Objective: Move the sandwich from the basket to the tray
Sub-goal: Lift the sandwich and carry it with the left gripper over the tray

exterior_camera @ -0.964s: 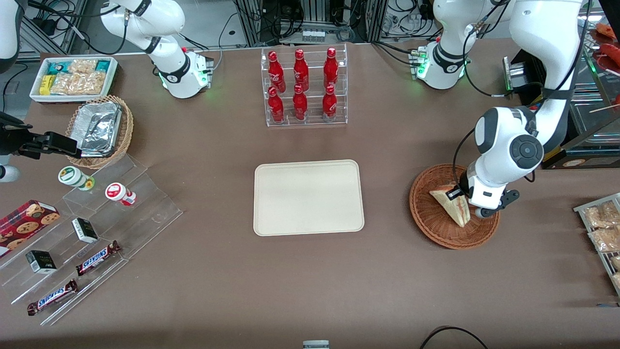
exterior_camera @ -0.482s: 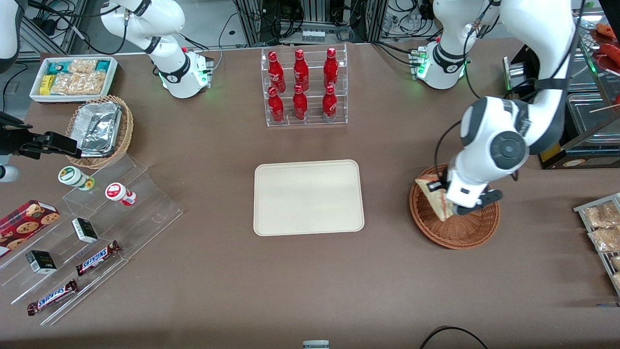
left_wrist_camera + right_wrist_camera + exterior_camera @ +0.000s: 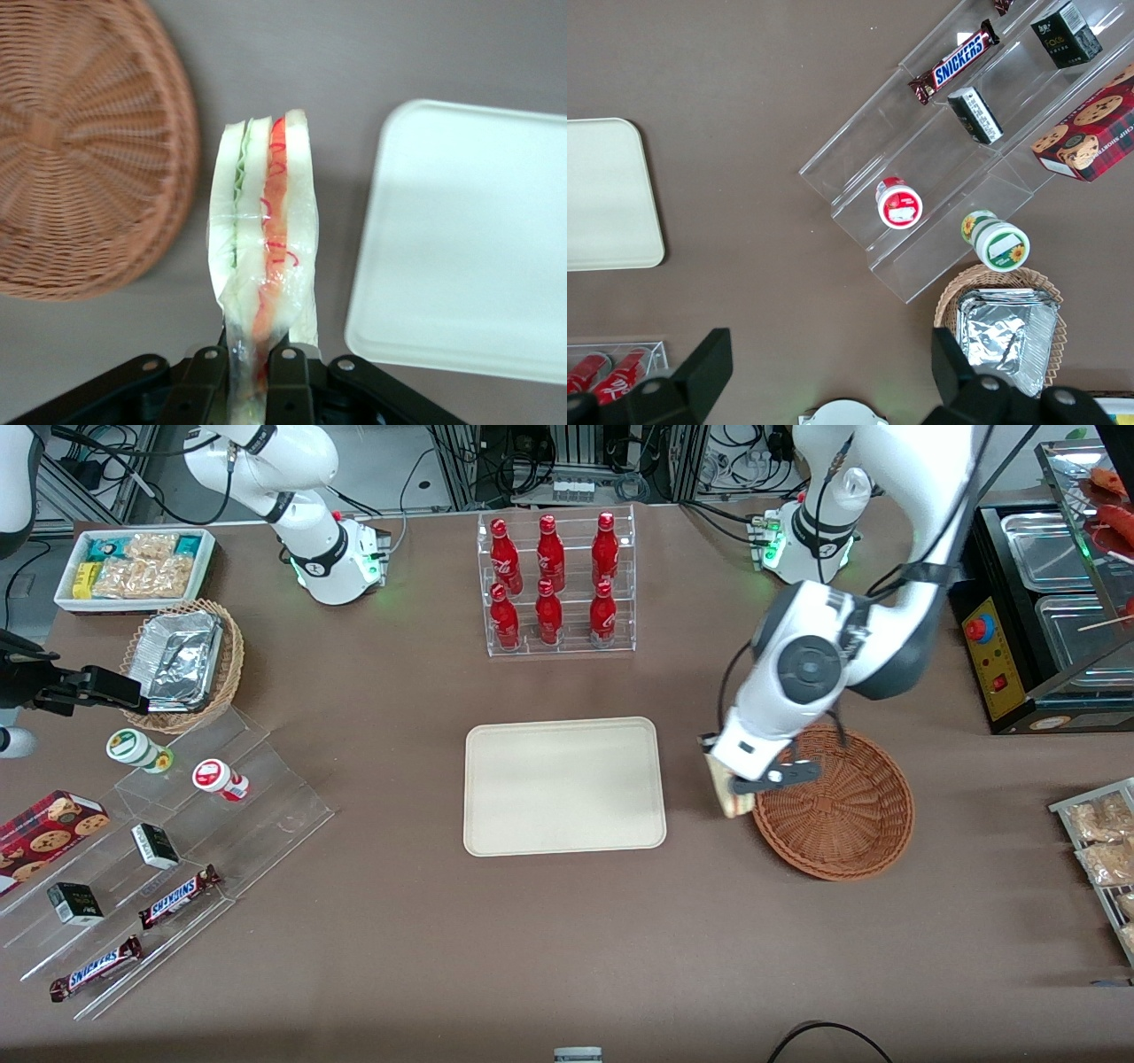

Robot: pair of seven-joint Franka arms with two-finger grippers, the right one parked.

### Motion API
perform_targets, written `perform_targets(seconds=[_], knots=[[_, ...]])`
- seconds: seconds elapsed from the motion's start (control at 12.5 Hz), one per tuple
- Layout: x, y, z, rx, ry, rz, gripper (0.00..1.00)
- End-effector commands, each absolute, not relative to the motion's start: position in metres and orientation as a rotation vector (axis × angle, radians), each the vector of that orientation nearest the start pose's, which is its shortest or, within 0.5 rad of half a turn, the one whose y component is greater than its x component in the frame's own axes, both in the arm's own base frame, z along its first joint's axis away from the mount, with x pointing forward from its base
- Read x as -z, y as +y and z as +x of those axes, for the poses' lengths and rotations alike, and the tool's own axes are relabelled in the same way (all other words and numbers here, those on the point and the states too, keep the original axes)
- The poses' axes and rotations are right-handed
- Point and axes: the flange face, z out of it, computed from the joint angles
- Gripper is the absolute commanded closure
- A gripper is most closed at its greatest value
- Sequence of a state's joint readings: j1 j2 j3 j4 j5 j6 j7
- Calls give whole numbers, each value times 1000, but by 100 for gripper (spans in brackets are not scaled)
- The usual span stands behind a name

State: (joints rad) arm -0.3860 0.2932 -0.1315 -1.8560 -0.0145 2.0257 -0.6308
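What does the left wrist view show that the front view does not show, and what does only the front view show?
Only the left wrist view shows the sandwich's red and green filling layers, and the gripper with its fingers shut on it. Only the front view shows the rack of red bottles and the working arm above the basket's edge. Both show the basket with nothing in it, the bare tray, and the sandwich held between them.

Brown matte tabletop [image 3: 532,939] under even light.
It spreads beneath my claw [image 3: 733,784]; grey metal framing with black cables [image 3: 576,460] stands farther from the front camera.
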Motion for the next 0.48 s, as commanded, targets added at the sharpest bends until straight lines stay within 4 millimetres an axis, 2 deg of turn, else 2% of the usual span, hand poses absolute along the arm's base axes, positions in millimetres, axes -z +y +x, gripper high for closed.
perform_targets(seconds=[0.0, 0.4], knots=[[-344, -359, 538, -195, -149, -3102, 100], [-321, -466, 516, -167, -149, -3121, 100]])
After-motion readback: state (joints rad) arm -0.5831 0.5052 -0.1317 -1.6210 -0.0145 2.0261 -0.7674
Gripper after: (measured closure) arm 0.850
